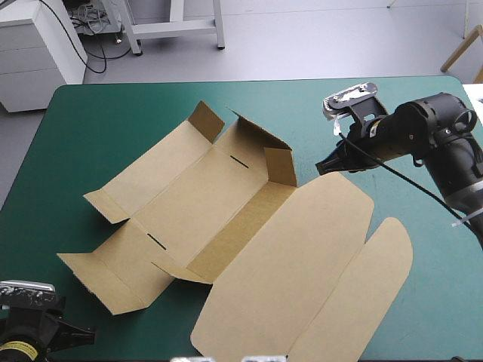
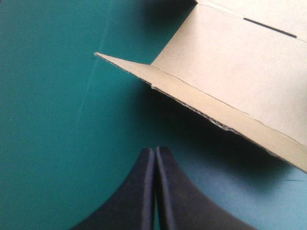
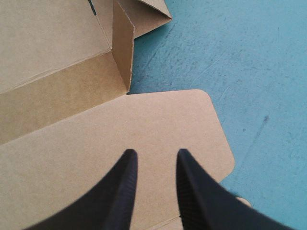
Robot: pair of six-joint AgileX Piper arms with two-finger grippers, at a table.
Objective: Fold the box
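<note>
We see the brown cut-board box [image 1: 219, 204] lying opened out across the middle of the teal-green surface [image 1: 113, 113]. Its long walls are partly raised, and its big rounded lid panel [image 1: 302, 249] lies flat toward the near right.

The left fingers [image 1: 75, 332] sit at the near left corner of the surface, apart from the box. In the left wrist view these black fingers [image 2: 134, 196] are pressed together into one pointed arch over bare cover. The box [image 2: 230, 62] lies just ahead of them, and its nearest flap is lifted off the cover with a shadow beneath. They hold nothing and do not touch the board.

The right fingers [image 1: 332, 162] hang over the far right corner of the lid panel, just right of a short upright corner tab [image 1: 281, 166]. In the right wrist view these fingers [image 3: 201, 191] stand a narrow gap apart, with the flat lid panel [image 3: 144, 124] showing between and under them. The tab [image 3: 122, 48] stands ahead and to one side. No sheet is pinched between them. Their tips do not touch the lid.
</note>
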